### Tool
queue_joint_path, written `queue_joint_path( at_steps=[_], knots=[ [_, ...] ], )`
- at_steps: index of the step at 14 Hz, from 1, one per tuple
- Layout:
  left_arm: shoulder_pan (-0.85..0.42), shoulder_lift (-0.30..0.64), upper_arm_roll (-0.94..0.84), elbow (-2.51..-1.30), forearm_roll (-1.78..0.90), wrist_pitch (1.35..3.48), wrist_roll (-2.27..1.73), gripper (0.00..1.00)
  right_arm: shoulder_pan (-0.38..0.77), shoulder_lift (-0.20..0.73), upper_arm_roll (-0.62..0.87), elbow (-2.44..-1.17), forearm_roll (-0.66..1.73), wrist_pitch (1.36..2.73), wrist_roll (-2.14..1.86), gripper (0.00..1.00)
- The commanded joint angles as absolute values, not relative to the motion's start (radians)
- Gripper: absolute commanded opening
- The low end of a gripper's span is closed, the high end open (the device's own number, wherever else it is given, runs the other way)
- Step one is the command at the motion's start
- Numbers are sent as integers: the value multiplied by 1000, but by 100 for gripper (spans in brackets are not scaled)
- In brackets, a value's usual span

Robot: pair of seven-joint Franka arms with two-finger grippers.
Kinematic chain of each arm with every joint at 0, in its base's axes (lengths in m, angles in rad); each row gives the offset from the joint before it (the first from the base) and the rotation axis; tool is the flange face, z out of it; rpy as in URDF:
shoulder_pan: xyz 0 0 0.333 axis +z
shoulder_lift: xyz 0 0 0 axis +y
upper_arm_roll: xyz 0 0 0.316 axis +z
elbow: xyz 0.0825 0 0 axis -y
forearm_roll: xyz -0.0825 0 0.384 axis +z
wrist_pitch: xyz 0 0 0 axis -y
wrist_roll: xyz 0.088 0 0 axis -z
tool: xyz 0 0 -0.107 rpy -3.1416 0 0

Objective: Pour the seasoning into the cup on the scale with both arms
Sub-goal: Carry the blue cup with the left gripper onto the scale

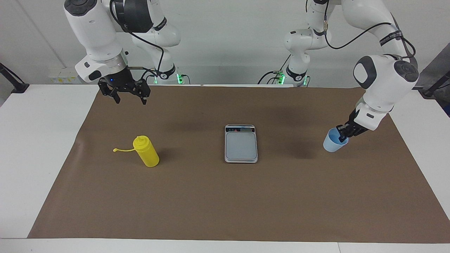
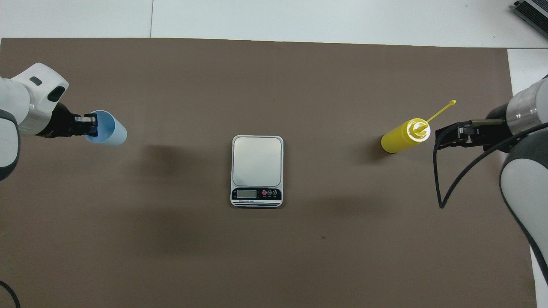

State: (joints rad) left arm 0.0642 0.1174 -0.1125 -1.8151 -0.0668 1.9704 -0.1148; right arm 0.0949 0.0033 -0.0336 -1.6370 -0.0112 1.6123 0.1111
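Scale (image 1: 241,144), flat silver-grey with dark display strip, mid-mat; its lettering unreadable. Left gripper (image 1: 342,136) pinches the light blue plastic cup's (image 1: 334,141) rim, toward the left arm's end from scale. Yellow squeeze bottle (image 1: 147,152) stands toward the right arm's end. Right gripper (image 1: 129,95), fingers apart, is raised near it; only the facing view shows that height.

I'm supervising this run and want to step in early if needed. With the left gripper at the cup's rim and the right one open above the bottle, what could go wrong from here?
1. The left gripper pinches only the cup at its rim, so the light cup could tilt or slip on the way to the scale.
2. The seasoning bottle stands uncapped, strap dangling; the right gripper could knock it over.
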Motion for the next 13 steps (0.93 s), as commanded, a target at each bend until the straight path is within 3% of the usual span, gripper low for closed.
queue_joint_path(
  at_steps=[1, 3, 8, 13],
  knots=[
    [22, 109, -170, -1772, -66, 1921, -227, 0, 83, -23, -28, -1666, -21, 1589, 94, 100],
    [-78, 109, -173, -1775, -34, 1943, -329, 0, 83, -25, -29, -1660, -21, 1516, 92, 100],
    [-279, 129, -175, -1793, -14, 2049, -535, 0, 83, -26, -29, -1658, -21, 1514, 91, 100],
    [-397, 179, -173, -1810, 40, 2100, -633, 0, 97, -28, -23, -1664, -23, 1561, 87, 100]
  ],
)
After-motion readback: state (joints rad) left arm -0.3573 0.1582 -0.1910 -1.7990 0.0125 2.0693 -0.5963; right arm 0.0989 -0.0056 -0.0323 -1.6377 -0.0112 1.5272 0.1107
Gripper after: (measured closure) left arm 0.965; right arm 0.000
